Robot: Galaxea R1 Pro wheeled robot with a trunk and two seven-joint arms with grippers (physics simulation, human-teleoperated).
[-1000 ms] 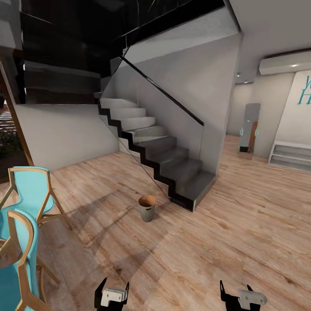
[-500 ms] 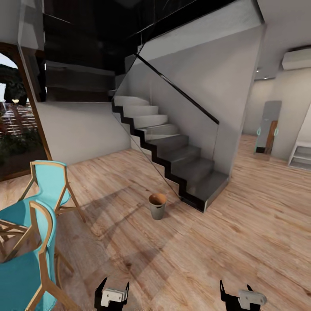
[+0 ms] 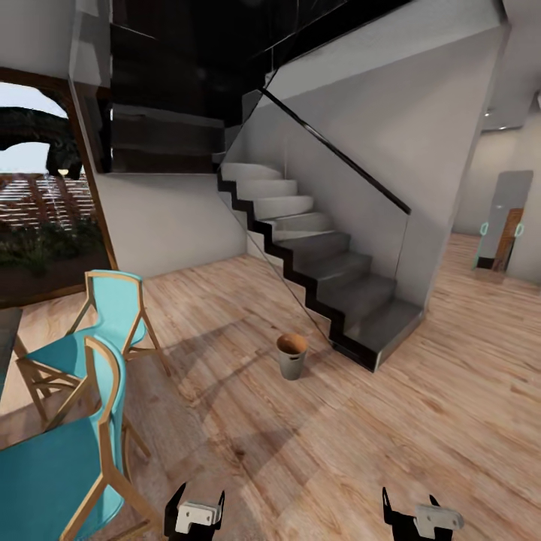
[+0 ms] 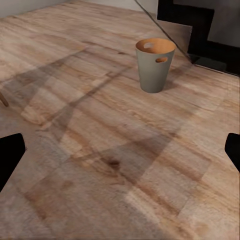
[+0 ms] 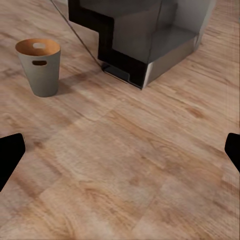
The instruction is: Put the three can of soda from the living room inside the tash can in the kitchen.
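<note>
Standing upright on the wood floor, the tash can sits near the staircase foot. Left gripper and right gripper hang low, fingers spread, empty.

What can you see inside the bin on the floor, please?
The bin shows a bare copper-brown inner wall with handle holes near the rim; no can shows there. Its bottom is hidden by the rim, so I cannot say it is empty.

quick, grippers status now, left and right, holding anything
Left gripper: open, holding nothing.
Right gripper: open, holding nothing.
</note>
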